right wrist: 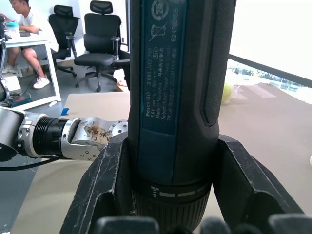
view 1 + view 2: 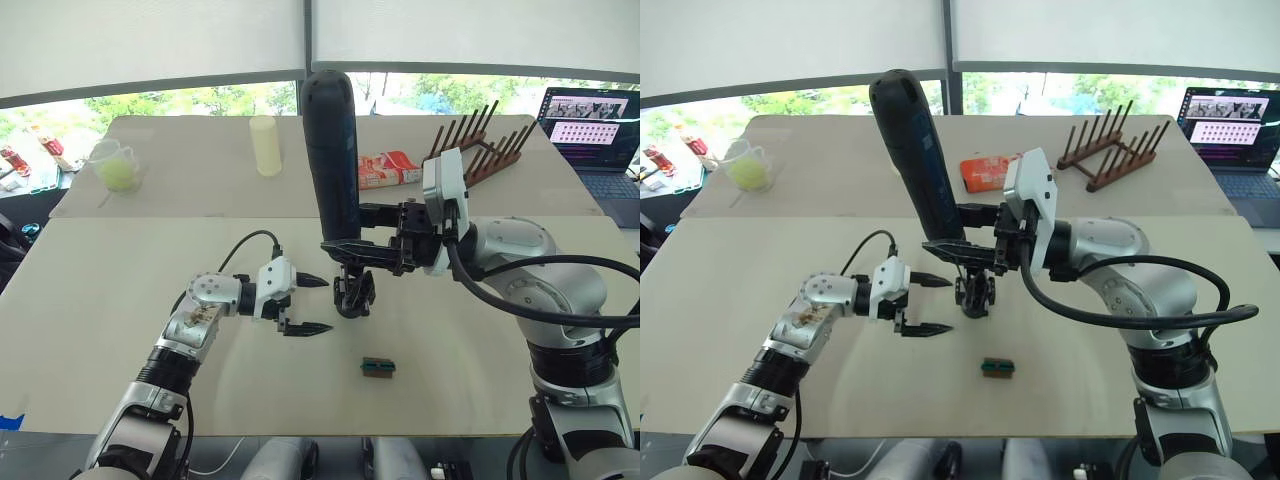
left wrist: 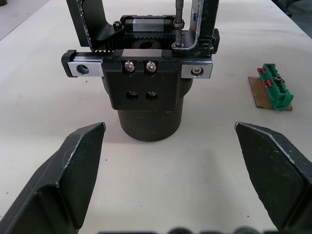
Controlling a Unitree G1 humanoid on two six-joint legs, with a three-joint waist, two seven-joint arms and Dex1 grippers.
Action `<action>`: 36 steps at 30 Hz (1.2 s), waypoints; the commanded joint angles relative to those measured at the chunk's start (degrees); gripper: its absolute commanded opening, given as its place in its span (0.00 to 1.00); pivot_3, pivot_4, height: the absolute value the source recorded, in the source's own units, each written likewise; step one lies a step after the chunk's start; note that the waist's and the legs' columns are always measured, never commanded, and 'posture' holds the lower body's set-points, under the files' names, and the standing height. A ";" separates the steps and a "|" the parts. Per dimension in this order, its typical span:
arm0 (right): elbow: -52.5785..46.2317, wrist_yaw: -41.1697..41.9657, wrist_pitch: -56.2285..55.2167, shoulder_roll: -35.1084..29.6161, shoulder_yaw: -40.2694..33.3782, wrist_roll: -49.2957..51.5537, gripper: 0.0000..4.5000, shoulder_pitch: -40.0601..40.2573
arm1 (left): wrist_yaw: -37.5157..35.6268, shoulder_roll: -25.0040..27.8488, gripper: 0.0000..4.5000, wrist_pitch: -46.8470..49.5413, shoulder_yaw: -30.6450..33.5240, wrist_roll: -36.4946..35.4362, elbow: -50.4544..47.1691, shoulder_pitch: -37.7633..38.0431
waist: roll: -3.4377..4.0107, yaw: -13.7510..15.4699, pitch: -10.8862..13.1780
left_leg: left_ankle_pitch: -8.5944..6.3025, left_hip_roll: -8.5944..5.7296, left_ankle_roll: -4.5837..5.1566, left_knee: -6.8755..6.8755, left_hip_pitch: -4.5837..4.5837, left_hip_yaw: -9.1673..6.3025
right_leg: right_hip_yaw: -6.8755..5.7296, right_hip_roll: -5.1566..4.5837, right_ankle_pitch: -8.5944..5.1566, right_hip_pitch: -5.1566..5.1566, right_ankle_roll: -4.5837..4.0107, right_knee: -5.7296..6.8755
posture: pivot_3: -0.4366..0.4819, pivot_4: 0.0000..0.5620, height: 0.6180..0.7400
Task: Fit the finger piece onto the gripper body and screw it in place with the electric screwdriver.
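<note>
Standing released at table centre, left gripper [image 2: 308, 304], fingers wide apart, grasping nothing, aimed at gripper body [image 3: 148, 92] just beyond at 3 o'clock. Judged rigid, dense, stable on its round base; best taken low around that base, clear of screws and rails. Bit seated on a screw at the body's top, beside an upright black finger; whether this is the finger piece, cannot tell. Clenched around electric screwdriver [image 2: 331, 160] low on its barrel, right gripper [image 2: 958, 250]; tool upright, judged top-heavy, grip rubbery, unlikely to slip. Green block [image 2: 378, 368] at 6 o'clock, well apart.
</note>
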 commanded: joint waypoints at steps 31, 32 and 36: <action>-2.28 -0.35 -0.12 -0.18 -2.40 1.19 0.43 -1.96 | 0.25 -0.54 1.00 -1.58 0.36 -0.27 -0.03 -1.29 | 0.00 -0.01 0.00 | 0.00 0.00 0.00 0.02 -0.01 0.00 | 0.00 0.00 0.00 -0.01 0.00 0.00 | 0.48 0.27 1.00; -2.31 -0.41 -0.11 -0.11 -2.35 1.22 0.43 -1.97 | 0.27 -0.56 1.00 -1.61 0.35 -0.25 -0.03 -1.29 | 0.00 -0.01 0.00 | 0.00 0.00 0.00 0.03 -0.01 0.00 | 0.00 0.00 0.00 -0.01 0.00 0.00 | 0.48 0.27 1.00; -2.61 -0.57 0.07 0.03 -2.32 1.47 0.43 -1.79 | 0.28 -0.54 1.00 -1.56 0.36 -0.29 -0.20 -1.17 | 0.00 -0.01 0.00 | 0.00 0.00 0.00 0.03 -0.01 0.00 | 0.00 0.00 0.00 -0.01 0.00 0.00 | 0.48 0.27 1.00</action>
